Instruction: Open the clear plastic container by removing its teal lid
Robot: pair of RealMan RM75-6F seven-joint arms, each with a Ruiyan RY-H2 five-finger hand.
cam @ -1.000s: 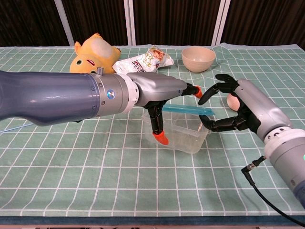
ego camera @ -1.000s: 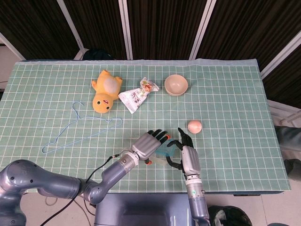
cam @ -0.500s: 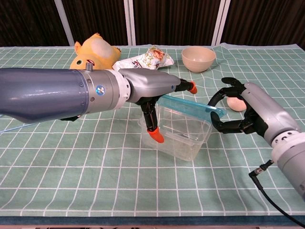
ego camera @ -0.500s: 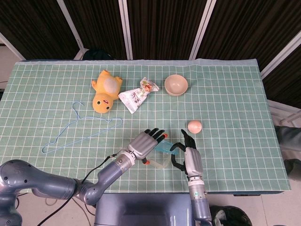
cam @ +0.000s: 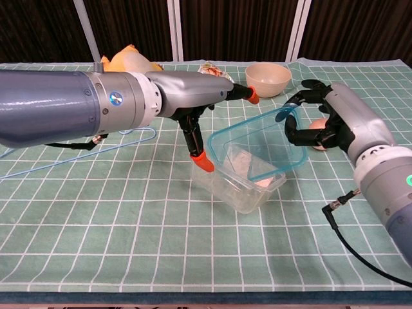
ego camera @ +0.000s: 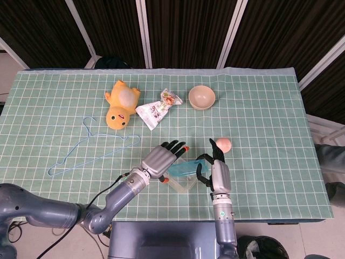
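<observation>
The clear plastic container (cam: 239, 190) sits on the green checked cloth near the front edge; in the head view the container (ego camera: 182, 185) lies partly under both hands. Its teal lid (cam: 226, 132) is raised and tilted steeply, its lower edge still close to the container's rim. My right hand (cam: 320, 122) grips the lid's upper right edge with curled fingers. My left hand (cam: 196, 106) hovers at the lid's left side with fingers stretched out, its orange thumb tip beside the lid's left corner and nothing pinched. From the head view the lid (ego camera: 182, 168) shows between the left hand (ego camera: 160, 157) and the right hand (ego camera: 215, 168).
A peach ball (ego camera: 223, 144) lies just behind my right hand. Farther back are a beige bowl (ego camera: 201, 97), a snack packet (ego camera: 158, 109) and a yellow plush duck (ego camera: 121, 105). A blue wire hanger (ego camera: 91, 145) lies at the left. A black cable (cam: 360, 251) trails from my right wrist.
The lid has swung up from flat to steeply tilted as my right hand rose with it. The container still sits level. My left hand lifted off the container.
</observation>
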